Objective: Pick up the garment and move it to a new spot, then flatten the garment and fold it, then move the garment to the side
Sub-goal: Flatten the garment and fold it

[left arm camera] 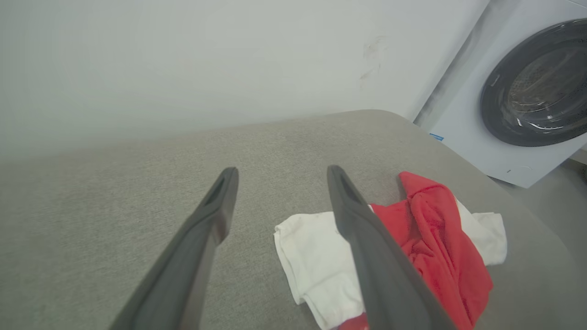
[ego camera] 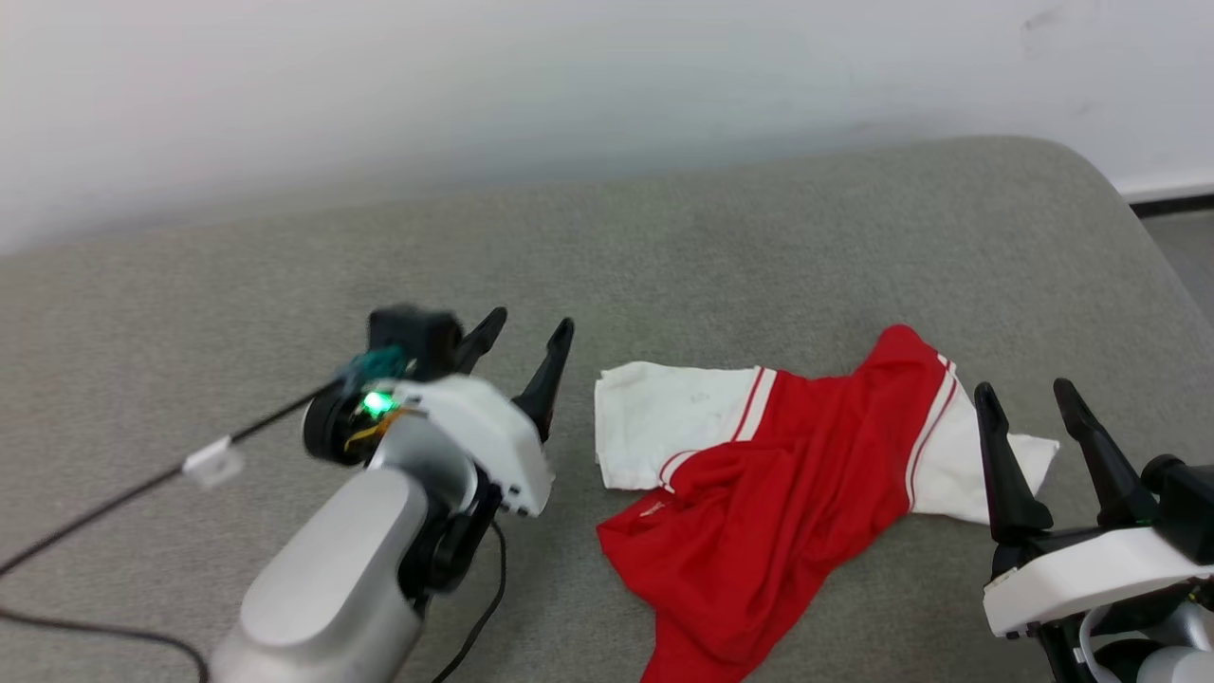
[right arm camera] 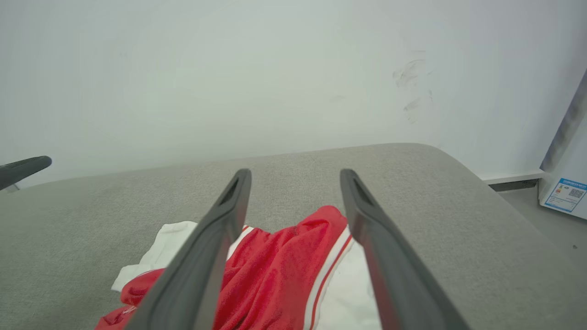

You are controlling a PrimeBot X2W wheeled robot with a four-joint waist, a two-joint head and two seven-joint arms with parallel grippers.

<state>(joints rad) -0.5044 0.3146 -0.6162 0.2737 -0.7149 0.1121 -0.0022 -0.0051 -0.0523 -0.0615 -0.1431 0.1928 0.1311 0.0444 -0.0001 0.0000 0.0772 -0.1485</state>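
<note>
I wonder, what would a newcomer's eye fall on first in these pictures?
The bright red and white garment stands out, lying crumpled on the grey fabric surface, right of centre in the head view. Next come the open left end effector and right end effector flanking it, both holding nothing. In the left wrist view, a washing machine stands at the upper right.

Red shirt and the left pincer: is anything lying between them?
Nothing; the head view shows a bare strip of grey cushion between the left pincer and the shirt.
</note>
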